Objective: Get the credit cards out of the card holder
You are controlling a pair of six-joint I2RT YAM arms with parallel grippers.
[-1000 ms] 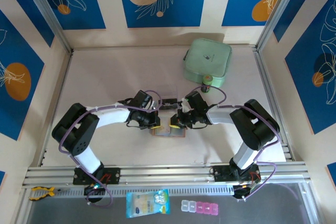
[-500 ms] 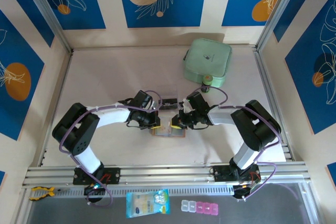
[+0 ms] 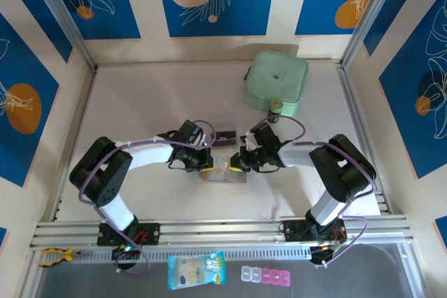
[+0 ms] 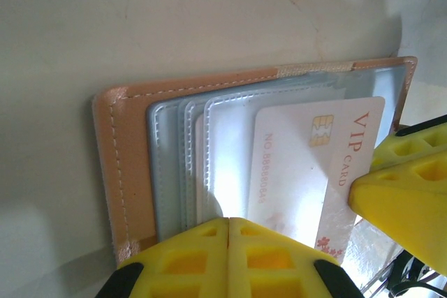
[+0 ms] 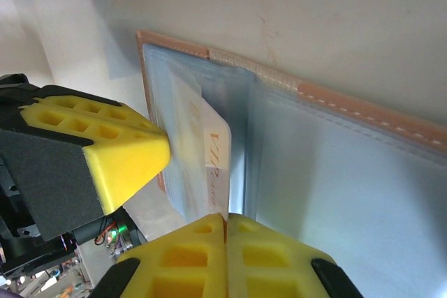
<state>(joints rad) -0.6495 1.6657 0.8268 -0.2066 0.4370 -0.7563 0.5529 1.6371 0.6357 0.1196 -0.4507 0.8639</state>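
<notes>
Left gripper: pads pressed together with no gap, sitting on the near edge of the card holder. I cannot tell whether a sleeve edge is nipped between them.
Right gripper: pads closed as well. The card runs its corner right up to their seam, but a grip on it is not certain.
Card: just ahead and to the right of the left pads, half out of its sleeve, between the two grippers.
Card holder: lying open under both tips.
Handling: the card looks thin, stiff, light and slick on plastic. Pinch its bare edge and slide it along the pocket. The holder looks floppy and would likely drag unless pinned.
Left wrist view: printed face, chip, stacked sleeves.
Right wrist view: the holder's other half.
Top view: green pouch well beyond the right gripper.
</notes>
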